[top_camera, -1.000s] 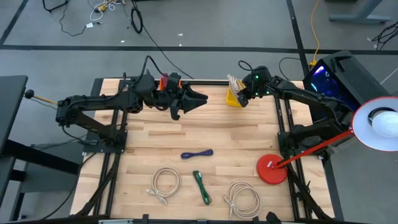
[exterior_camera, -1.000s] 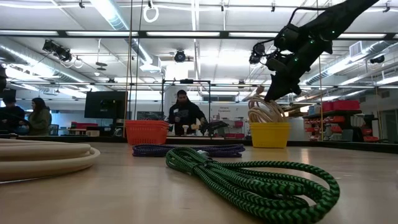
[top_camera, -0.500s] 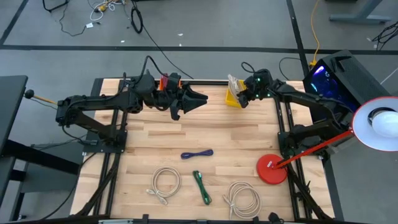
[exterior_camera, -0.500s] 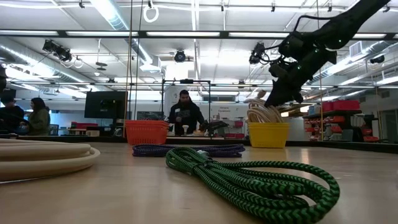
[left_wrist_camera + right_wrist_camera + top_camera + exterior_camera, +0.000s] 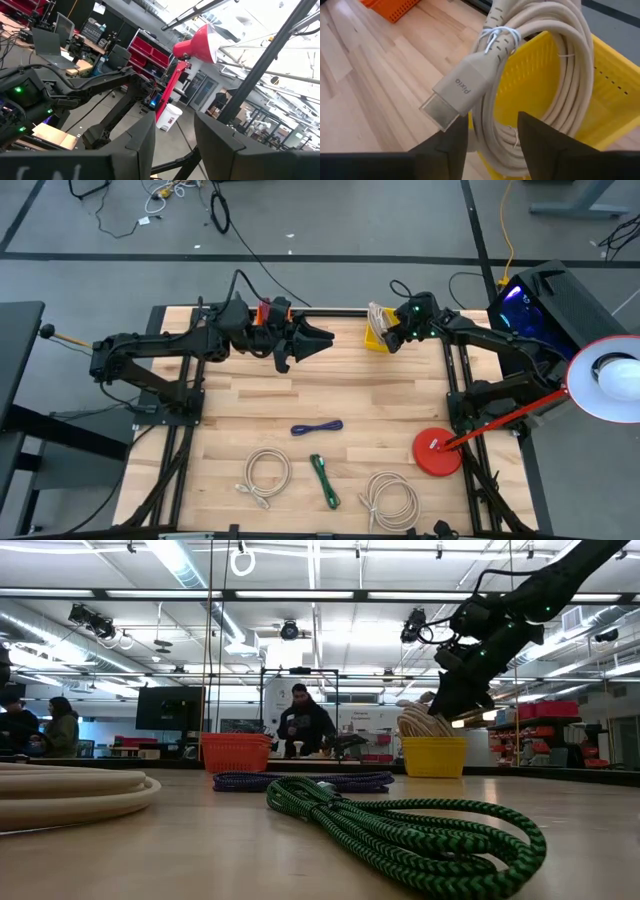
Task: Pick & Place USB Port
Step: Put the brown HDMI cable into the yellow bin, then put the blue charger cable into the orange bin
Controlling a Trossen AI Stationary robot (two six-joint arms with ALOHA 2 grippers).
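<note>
A coiled beige USB cable [image 5: 535, 65], tied with a white twist tie, lies in the yellow bin [image 5: 600, 100] at the table's far right. Its flat plug [image 5: 452, 97] sticks out over the bin's rim. My right gripper [image 5: 492, 145] stands open just above the bin [image 5: 375, 337], slanting down, with its fingers on either side of the coil's near strands. In the low view the coil [image 5: 420, 722] rises above the bin [image 5: 433, 756] beside the gripper [image 5: 440, 705]. My left gripper [image 5: 325, 340] waits raised over the table's far middle, open, with nothing between its fingers [image 5: 172, 145]. My right gripper comes at the coil slanting down from above. The coil's near strands [image 5: 492, 125] pass between its open fingers. I cannot tell whether either finger touches them. The coil rests in the yellow bin.
An orange bin [image 5: 275, 312] stands at the far middle, under my left arm. A blue cable [image 5: 317, 426], a green cable [image 5: 324, 480] and two beige coils [image 5: 266, 475] [image 5: 391, 500] lie on the near half. A red lamp base [image 5: 437, 452] stands at the right.
My right gripper has sunk a little toward the yellow bin. The top of the beige coil has settled lower into the bin.
</note>
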